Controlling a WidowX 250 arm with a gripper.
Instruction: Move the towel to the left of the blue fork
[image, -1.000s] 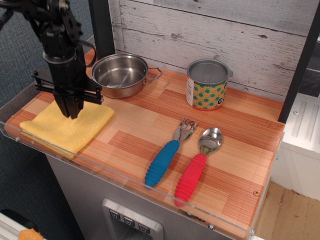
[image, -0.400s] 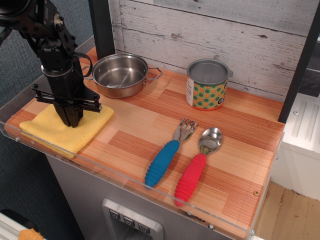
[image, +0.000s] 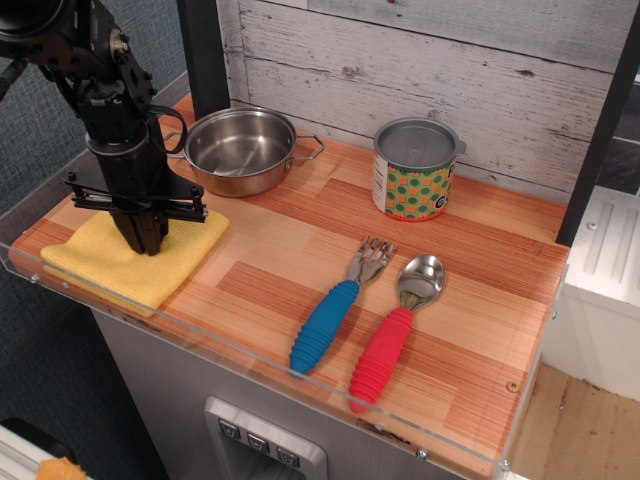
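Observation:
The yellow towel (image: 105, 266) lies folded flat at the left end of the wooden counter. My gripper (image: 147, 246) points straight down with its fingertips pressed on the towel's middle, jaws close together; whether they pinch cloth is not visible. The blue fork (image: 333, 310) lies near the front centre, tines pointing to the back, well to the right of the towel.
A steel pot (image: 240, 150) stands just behind the towel. A patterned can (image: 412, 170) stands at the back centre. A red-handled spoon (image: 392, 335) lies right of the fork. A clear plastic rim (image: 250, 358) runs along the counter's front edge.
The gripper came down onto the towel. The towel, fork and the other things have not moved.

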